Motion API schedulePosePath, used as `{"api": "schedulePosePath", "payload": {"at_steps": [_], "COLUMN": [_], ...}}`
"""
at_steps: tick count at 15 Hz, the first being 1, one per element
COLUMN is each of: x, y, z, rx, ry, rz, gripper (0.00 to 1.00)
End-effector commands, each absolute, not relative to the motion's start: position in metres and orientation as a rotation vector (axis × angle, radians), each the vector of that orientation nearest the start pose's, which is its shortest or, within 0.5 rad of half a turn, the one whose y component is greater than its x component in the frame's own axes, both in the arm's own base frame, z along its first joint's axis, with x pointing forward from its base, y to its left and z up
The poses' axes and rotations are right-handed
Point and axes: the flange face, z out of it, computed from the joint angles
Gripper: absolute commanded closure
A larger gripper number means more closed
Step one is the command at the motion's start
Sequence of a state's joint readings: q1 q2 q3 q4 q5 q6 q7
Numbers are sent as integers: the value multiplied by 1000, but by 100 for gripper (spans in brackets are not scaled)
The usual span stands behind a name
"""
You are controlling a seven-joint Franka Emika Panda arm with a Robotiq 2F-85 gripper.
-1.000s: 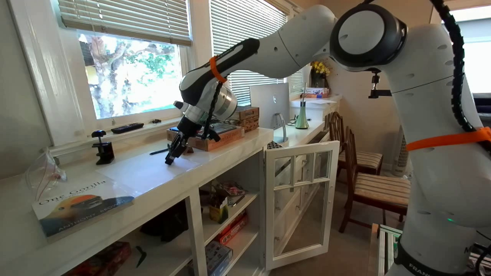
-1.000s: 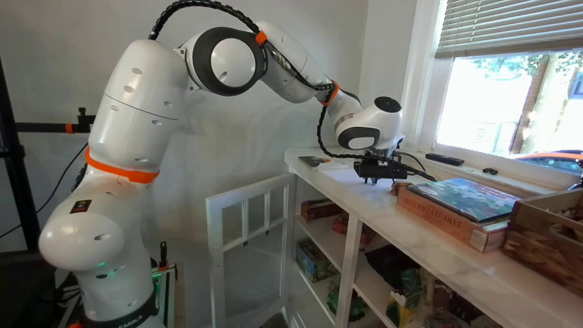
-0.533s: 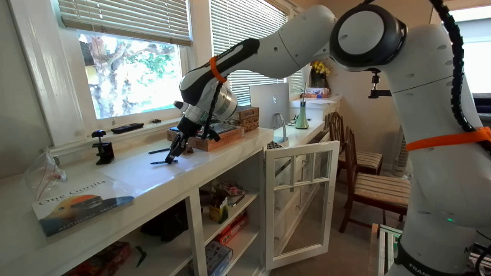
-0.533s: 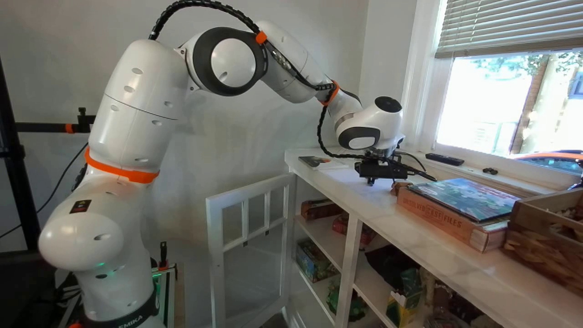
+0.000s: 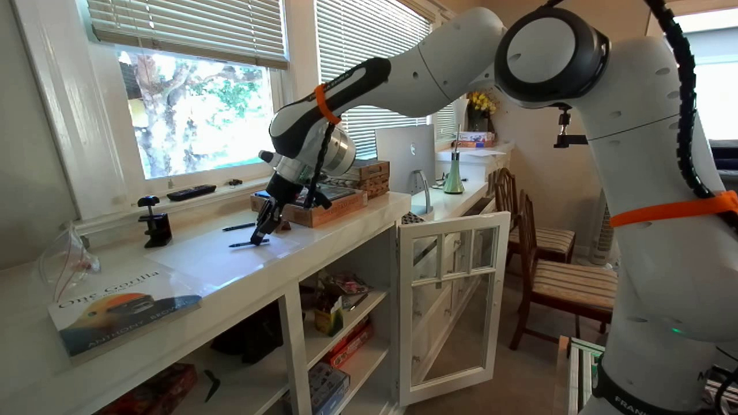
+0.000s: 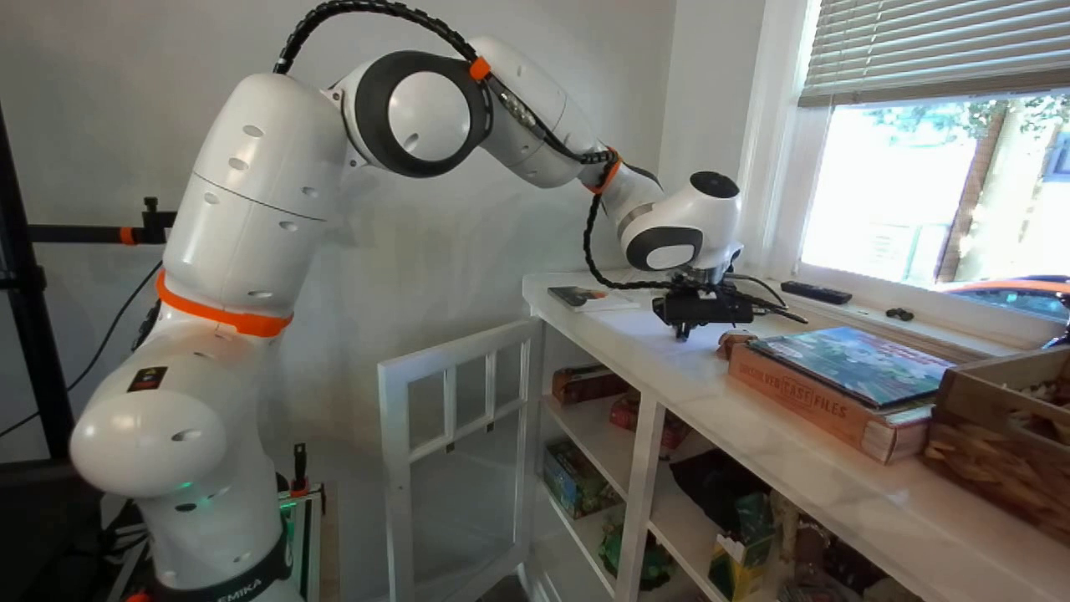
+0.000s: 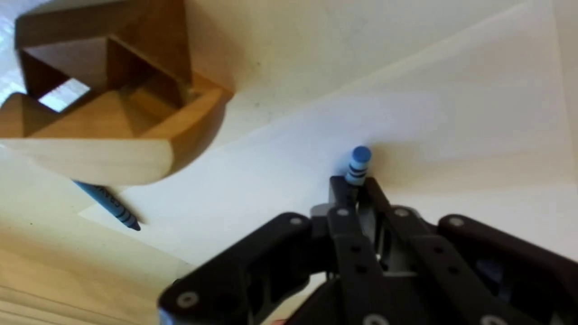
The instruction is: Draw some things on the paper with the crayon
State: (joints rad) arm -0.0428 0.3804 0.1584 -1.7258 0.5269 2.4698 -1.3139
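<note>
My gripper [image 7: 353,187] is shut on a blue crayon [image 7: 359,165], its blunt end sticking out past the fingertips in the wrist view. In an exterior view this crayon [image 5: 239,245] lies nearly level across the fingertips, just over or on the white paper [image 5: 202,256]; I cannot tell if it touches. The paper [image 7: 474,131] spreads beneath the gripper in the wrist view. A second blue crayon [image 7: 108,204] lies at the paper's corner, partly hidden by a wooden piece; it also shows in an exterior view [image 5: 238,227]. In an exterior view the gripper [image 6: 682,334] hides the held crayon.
The wooden piece [image 7: 104,122] stands close beside the paper. A game box [image 6: 836,385] and wooden crate [image 6: 1003,435] stand further along the counter. A black clamp [image 5: 155,225], a book [image 5: 121,311] and a plastic bag [image 5: 66,262] lie around the paper's other side.
The fingers were apart low over the paper a second ago; they have shut on the crayon, which now sticks out on both sides. The gripper has since shifted and risen very slightly.
</note>
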Motion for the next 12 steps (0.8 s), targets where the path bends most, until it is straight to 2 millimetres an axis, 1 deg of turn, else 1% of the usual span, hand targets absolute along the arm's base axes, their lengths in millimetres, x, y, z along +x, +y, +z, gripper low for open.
{"api": "schedulePosePath", "payload": {"at_steps": [1, 2, 3, 4, 8, 9, 12], "x": [685, 685, 685, 685, 684, 684, 682], "y": [66, 67, 68, 68, 68, 68, 67], "z": [403, 402, 402, 404, 413, 413, 410], "rx": [-2474, -2474, -2476, -2479, -2496, -2497, -2498], "ry": [-1483, -1499, -1514, -1530, -1592, -1610, -1648], "rz": [-705, -688, -675, -668, -654, -645, -607], "gripper": [97, 82, 64, 59, 28, 19, 0]}}
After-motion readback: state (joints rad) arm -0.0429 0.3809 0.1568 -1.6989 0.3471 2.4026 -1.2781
